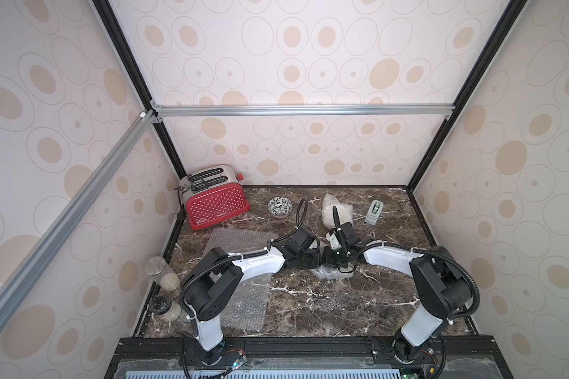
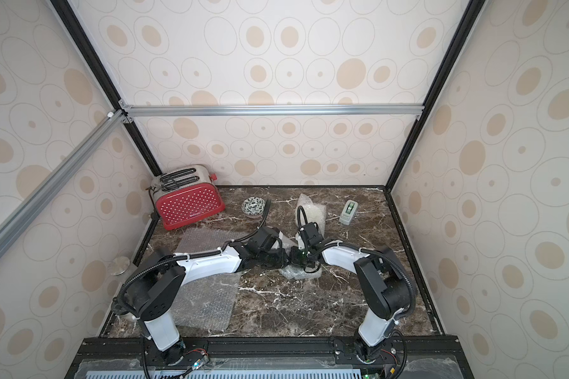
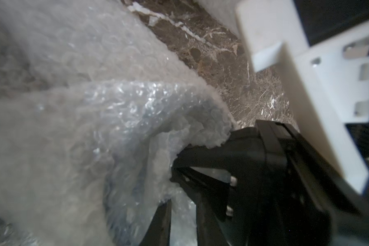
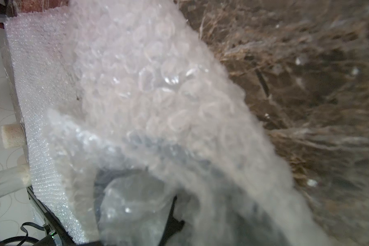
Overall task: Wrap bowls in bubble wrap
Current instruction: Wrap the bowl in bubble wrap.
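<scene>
- both arms are meeting mid-table over a scrunched bubble wrap bundle (image 1: 326,274), which is sitting on the marble top (image 1: 326,315), nearer the front than the tape dispenser (image 1: 375,211) and a wrapped-up parcel (image 1: 340,213)
- right gripper (image 1: 332,257) is clenched, and in the left wrist view its tips are looking like they're biting a fold at the edge of the wrap
- left gripper (image 1: 311,259) is buried under the plastic, so honestly I can't tell whether it's pinching anything or just pushing
- I'm guessing they're folding a loose flap over a bowl, but no bowl is showing through the bundle in any view
- the leaf-pattern bowl (image 1: 280,207) is sitting bare beside the toaster (image 1: 216,200), and a flat sheet (image 1: 247,302) is lying under the left arm, so there's more wrapping to come
- to do this fold well I'd be holding the right pinch firm as the anchor while the left is drawing its flap across and down, low to the table, so whatever's inside isn't tipping or rolling out
- I'd be going slowly too: the wrap looks springy and is probably going to be popping open once it's let go, so I'd be pressing the fold flat before releasing
</scene>
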`<state>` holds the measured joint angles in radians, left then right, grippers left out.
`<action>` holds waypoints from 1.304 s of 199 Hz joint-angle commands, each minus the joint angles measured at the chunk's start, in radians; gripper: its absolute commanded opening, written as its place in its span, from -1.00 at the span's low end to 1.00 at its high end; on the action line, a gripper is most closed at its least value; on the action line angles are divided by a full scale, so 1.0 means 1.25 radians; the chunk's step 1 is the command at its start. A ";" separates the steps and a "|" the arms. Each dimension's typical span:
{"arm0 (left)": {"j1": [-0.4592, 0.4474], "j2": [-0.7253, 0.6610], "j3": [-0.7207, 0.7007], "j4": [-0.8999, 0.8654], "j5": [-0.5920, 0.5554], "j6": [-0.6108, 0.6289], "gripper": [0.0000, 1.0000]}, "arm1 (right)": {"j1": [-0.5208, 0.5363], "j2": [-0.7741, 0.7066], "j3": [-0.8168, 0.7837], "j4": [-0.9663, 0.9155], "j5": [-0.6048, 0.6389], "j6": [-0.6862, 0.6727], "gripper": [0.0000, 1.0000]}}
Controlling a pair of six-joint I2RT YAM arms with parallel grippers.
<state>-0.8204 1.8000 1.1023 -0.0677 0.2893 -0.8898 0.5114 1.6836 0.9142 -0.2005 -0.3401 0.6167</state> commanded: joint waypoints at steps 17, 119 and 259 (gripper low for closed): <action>-0.005 -0.002 -0.001 -0.078 -0.033 0.009 -0.87 | 0.003 -0.065 -0.014 -0.070 0.034 -0.007 -0.98; -0.005 0.008 0.024 -0.110 -0.042 0.031 -0.87 | -0.012 -0.143 0.082 -0.172 -0.070 -0.083 -0.70; 0.112 -0.109 -0.042 -0.121 -0.049 0.001 -0.01 | -0.025 0.058 0.031 -0.122 0.030 -0.005 -0.83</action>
<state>-0.7719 1.7470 1.1294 -0.2100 0.2649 -0.8528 0.4931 1.7275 0.9630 -0.2699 -0.3939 0.6041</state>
